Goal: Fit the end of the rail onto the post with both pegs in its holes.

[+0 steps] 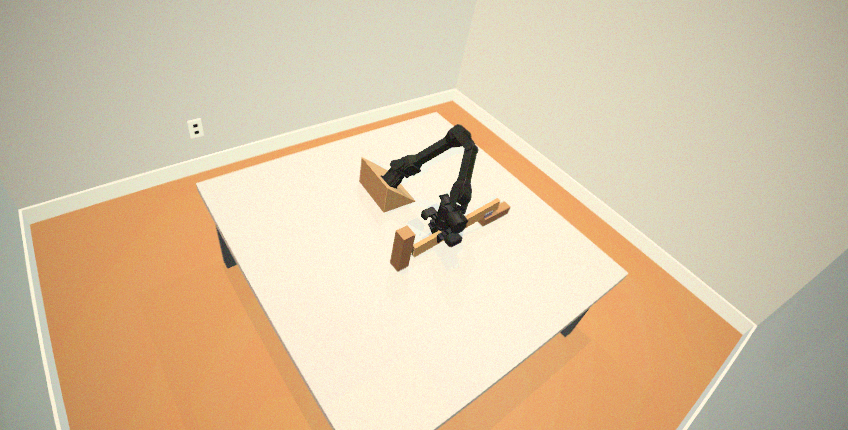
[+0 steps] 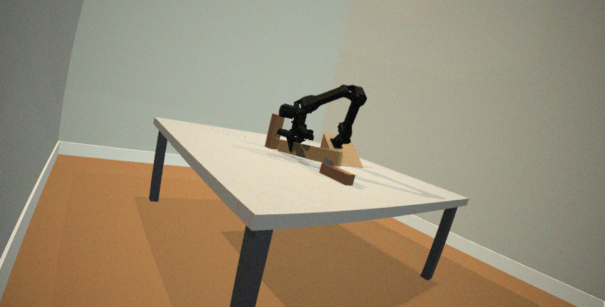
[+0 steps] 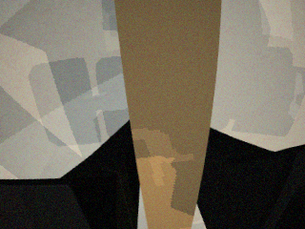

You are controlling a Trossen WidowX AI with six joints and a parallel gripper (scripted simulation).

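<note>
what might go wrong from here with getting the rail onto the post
The gripper grips the rail partway along, so lifting the near end might tilt it or pull its far end out of the bracket. That near end sits close to the post, so it may catch the pegs from below.

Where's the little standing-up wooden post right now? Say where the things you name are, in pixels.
The post (image 1: 400, 250) (image 2: 273, 131) stands upright on the table, just left of the long rail's (image 1: 426, 244) (image 2: 322, 153) near end in both the top and exterior views.
</note>
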